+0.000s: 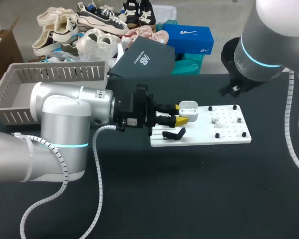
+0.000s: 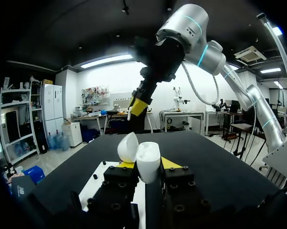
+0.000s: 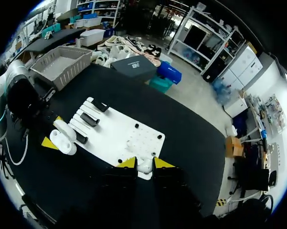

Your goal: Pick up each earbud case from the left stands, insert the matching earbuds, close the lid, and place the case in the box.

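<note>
left fingers (image 1: 180, 114) clamp open earbud case (image 1: 189, 105) | right fingers (image 3: 144, 163), case's 2 o'clock, pinch earbud (image 3: 144, 168) | risk: misaligned insertion drops earbud

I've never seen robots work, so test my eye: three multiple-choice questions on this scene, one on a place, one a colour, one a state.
1. Where is the white earbud case? A on the white board; B held in the left gripper; C on a black stand.
2. What colour is the basket? A grey; B red; C blue.
3. The case's lid is: A shut; B open; C missing.
Answers: 1 B, yellow tips press it from both sides. 2 A, its slatted walls are grey. 3 B, it stands tipped back.
</note>
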{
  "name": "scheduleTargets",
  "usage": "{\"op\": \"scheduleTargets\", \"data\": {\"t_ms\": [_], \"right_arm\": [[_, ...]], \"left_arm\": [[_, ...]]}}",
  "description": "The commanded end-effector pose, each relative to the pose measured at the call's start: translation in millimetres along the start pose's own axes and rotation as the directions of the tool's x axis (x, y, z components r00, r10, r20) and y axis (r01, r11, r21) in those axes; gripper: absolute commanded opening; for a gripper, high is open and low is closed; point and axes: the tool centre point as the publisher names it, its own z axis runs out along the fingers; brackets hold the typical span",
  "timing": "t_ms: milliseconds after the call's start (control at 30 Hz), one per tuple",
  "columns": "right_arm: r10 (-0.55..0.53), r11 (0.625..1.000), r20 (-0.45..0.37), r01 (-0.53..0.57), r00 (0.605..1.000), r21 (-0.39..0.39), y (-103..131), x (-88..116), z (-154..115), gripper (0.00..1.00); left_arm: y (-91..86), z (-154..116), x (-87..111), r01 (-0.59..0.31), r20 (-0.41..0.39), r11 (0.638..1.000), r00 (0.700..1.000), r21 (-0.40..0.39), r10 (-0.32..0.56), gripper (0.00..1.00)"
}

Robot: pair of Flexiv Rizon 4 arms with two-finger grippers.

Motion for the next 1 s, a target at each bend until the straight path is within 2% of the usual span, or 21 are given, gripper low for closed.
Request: {"op": "scheduleTargets", "data": {"t_ms": [33, 233, 400, 600, 800, 1000], "right_arm": [[-0.059, 0.997, 0.095, 0.064, 0.994, -0.042, 12.8, 19.5, -64.4, 0.00], [-0.131, 0.988, 0.058, 0.135, 0.990, -0.076, 33.6, 11.0, -80.8, 0.00], [-0.168, 0.982, -0.009, 0.167, 0.986, -0.083, 56.5, 1.2, -84.4, 0.00], [-0.198, 0.976, -0.041, 0.193, 0.979, -0.101, 78.4, -2.4, -83.3, 0.00], [-0.189, 0.976, -0.054, 0.181, 0.981, -0.121, 88.6, -3.8, -78.2, 0.00], [-0.170, 0.978, -0.060, 0.161, 0.984, -0.133, 87.7, -3.4, -71.9, 0.00]], "left_arm": [[-0.3, 0.0, 0.6, -0.001, 0.002, 1.000, 1.000, -0.003, 0.001, 0.00], [-0.3, 0.0, 0.6, -0.001, 0.002, 1.000, 1.000, -0.003, 0.001, 0.00], [-0.3, 0.0, 0.6, -0.001, 0.002, 1.000, 1.000, -0.003, 0.001, 0.00], [-0.3, 0.0, 0.6, -0.001, 0.002, 1.000, 1.000, -0.003, 0.001, 0.00], [-0.3, 0.0, 0.6, -0.001, 0.002, 1.000, 1.000, -0.003, 0.001, 0.00], [-0.3, 0.0, 0.6, -0.001, 0.002, 1.000, 1.000, -0.003, 0.001, 0.00]]}}
